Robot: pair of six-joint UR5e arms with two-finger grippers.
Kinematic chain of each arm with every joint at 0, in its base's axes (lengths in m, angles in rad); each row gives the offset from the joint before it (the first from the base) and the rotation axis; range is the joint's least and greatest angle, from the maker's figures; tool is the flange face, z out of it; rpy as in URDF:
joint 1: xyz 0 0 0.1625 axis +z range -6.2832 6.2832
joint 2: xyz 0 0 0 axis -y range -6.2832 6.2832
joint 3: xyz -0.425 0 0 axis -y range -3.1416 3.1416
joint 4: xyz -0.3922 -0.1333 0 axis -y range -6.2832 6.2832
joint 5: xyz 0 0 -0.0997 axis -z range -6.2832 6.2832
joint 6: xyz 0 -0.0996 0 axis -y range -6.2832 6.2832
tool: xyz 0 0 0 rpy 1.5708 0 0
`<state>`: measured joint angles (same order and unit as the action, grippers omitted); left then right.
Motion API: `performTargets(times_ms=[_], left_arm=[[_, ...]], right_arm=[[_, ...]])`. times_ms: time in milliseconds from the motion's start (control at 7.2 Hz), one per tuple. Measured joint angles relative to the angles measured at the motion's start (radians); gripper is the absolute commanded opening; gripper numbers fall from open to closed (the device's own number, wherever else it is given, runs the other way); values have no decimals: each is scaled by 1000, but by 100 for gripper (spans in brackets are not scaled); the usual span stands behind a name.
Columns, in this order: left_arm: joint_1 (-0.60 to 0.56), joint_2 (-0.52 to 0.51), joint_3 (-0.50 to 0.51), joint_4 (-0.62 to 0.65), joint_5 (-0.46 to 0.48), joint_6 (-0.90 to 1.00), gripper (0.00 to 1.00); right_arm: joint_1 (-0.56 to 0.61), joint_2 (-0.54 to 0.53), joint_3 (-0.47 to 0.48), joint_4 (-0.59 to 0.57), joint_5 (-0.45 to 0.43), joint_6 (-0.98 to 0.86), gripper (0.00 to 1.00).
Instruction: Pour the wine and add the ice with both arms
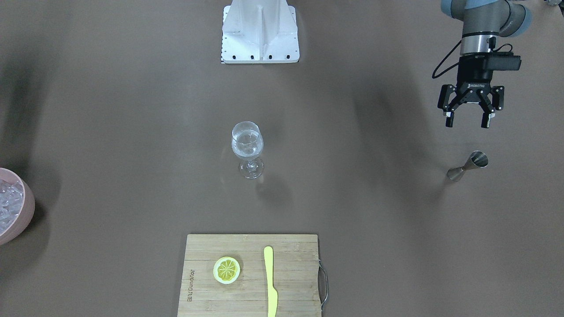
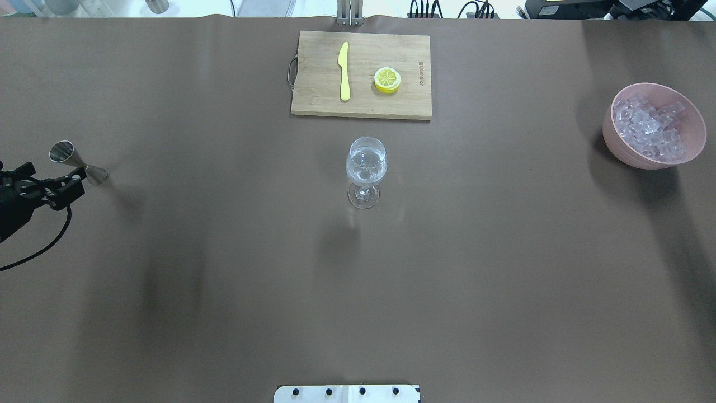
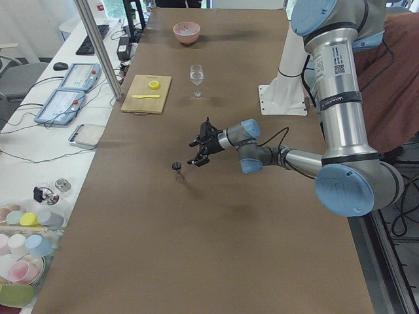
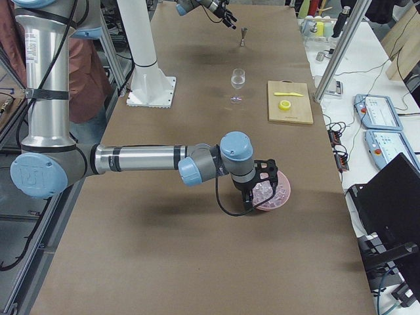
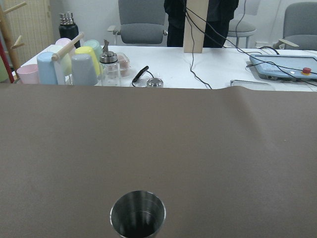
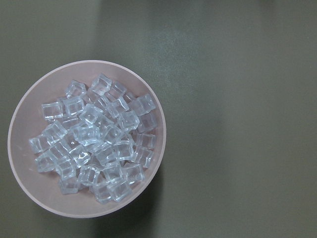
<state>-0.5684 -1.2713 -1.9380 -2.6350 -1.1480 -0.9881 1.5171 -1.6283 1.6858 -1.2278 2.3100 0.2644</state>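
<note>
Right, left gripper (image 1: 467, 119) first: fingers (image 1: 485, 119) spread wide, nothing between them, touching nothing, pointing more forward than down above the table. You'll see the steel jigger (image 1: 469, 166) standing near the tips, on your side of them and clear of them; the left wrist view looks down into its upper cup. Right gripper (image 4: 261, 189) shows only in the right side view, at the pink bowl (image 6: 29, 198). Its fingers are wide apart, held above the bowl, and they don't touch the rim. The right wrist view looks straight down into that bowl: the ice (image 6: 94, 144) is a heap of clear whitish cubes covering the bottom, at the table's end on the robot's right. The wine (image 1: 246, 149) is colourless liquid in the lower part of the stemmed glass (image 1: 251, 168), upright mid-table, well apart from both grippers. On your side of the glass sits a wooden cutting board (image 1: 291, 290) with a lemon slice (image 1: 227, 270) and a yellow knife (image 1: 270, 281), side by side, not touching.
</note>
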Motion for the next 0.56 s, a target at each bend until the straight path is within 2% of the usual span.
performTargets(times_ms=[139,278,555], left_arm=[[-64,2,-15,36,-140,95,98],[-189,-11,-25,114,-342,193,98],[-522,-72,-36,355,-760,497,98]], right_arm=[[0,0,0,0,1,0,100],[0,-1,0,1,1,0,100],[-1,-1,2,1,4,1,100]])
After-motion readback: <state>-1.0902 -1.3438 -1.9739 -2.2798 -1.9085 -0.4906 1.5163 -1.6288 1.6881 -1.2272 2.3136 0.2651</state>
